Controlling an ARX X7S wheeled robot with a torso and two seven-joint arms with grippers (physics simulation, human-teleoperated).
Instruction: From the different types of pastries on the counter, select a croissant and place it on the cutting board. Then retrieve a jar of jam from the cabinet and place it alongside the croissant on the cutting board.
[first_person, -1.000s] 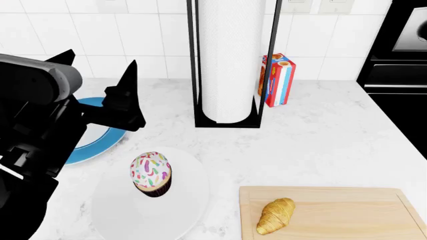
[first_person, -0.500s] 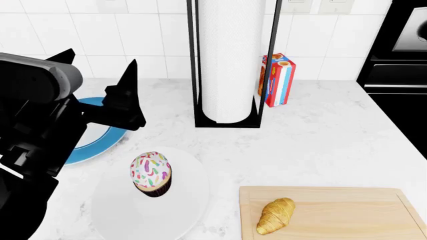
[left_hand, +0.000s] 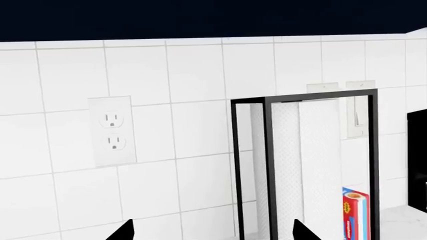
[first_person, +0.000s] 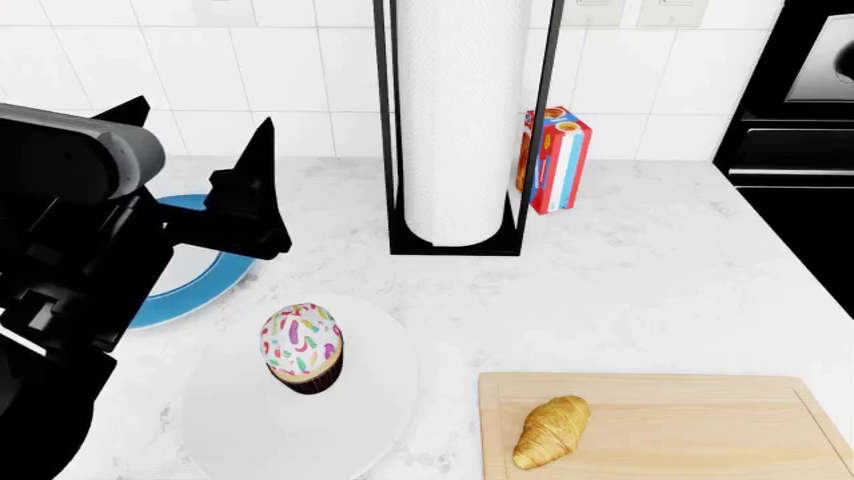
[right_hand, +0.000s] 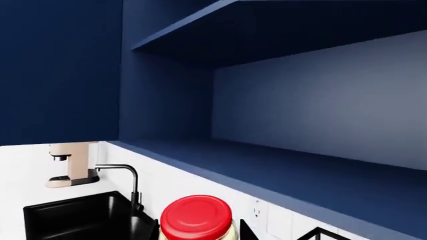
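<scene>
Room: a white-tiled kitchen wall behind a white marble tabletop (first_person: 641, 270), with an open dark blue cabinet (right_hand: 320, 170) above.
Croissant: the croissant (first_person: 551, 431) already lies on the cutting board (first_person: 694, 430), toward its left end, so the first half of the task looks done.
Cupcake: the cupcake (first_person: 303, 348) sits on a white plate (first_person: 380, 400), just left of the board.
Jam: the jar of jam (right_hand: 197, 218) shows close to the right wrist camera, its red lid facing it, in front of the cabinet's open shelf.
Right hand: out of the head view; it appears to grip the jar, though its fingers are barely seen, so this is a judgement.
Left hand (first_person: 200, 165): raised above a blue plate (first_person: 200, 275), its fingers spread apart and holding nothing, pointing at the wall near the paper towel holder (first_person: 461, 130).
Risk: on the way down the jar could clip the tall towel holder or striped carton (first_person: 554, 160).
Risk two: set down carelessly, it could knock the croissant off the board.
</scene>
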